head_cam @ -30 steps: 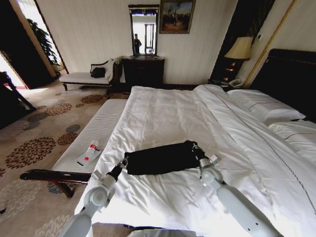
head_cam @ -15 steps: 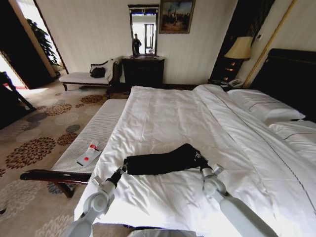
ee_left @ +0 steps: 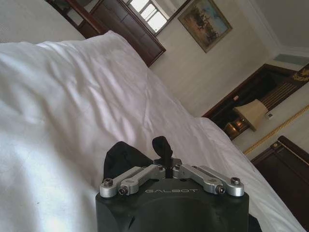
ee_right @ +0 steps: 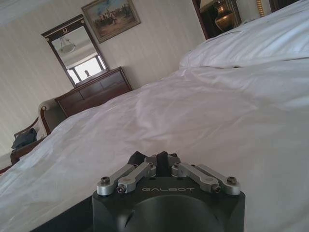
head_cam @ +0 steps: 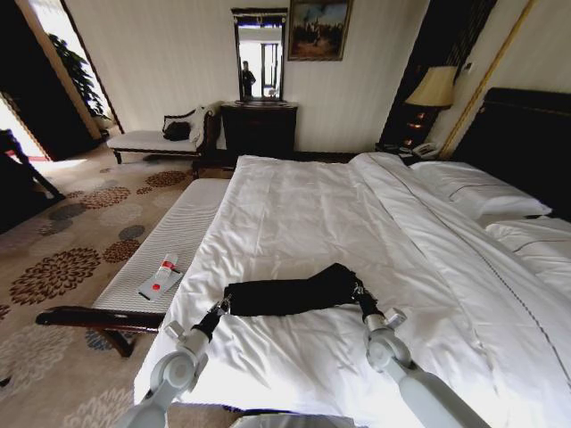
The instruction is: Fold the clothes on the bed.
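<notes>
Near the foot edge of the white-sheeted bed (head_cam: 303, 205), a black T-shirt (head_cam: 290, 292) bunched into a long, narrow roll lying across the duvet. At its left end, left gripper (head_cam: 220, 306), fingers pinched together on the fabric; at its right end, right gripper (head_cam: 359, 290), likewise clamped on the cloth, that end humped up a little. Beside the bed on the left, a long white-cushioned bench (head_cam: 165, 245) carrying a small red-and-white tube (head_cam: 164, 270). Underfoot, patterned floral carpet (head_cam: 62, 259). Against the far wall, a dark dresser (head_cam: 259, 127) under a mirror (head_cam: 260, 53), a framed painting (head_cam: 319, 28), a chaise (head_cam: 161, 135). By the dark headboard (head_cam: 526, 134), white pillows (head_cam: 477, 192) and a lamp (head_cam: 434, 87).
</notes>
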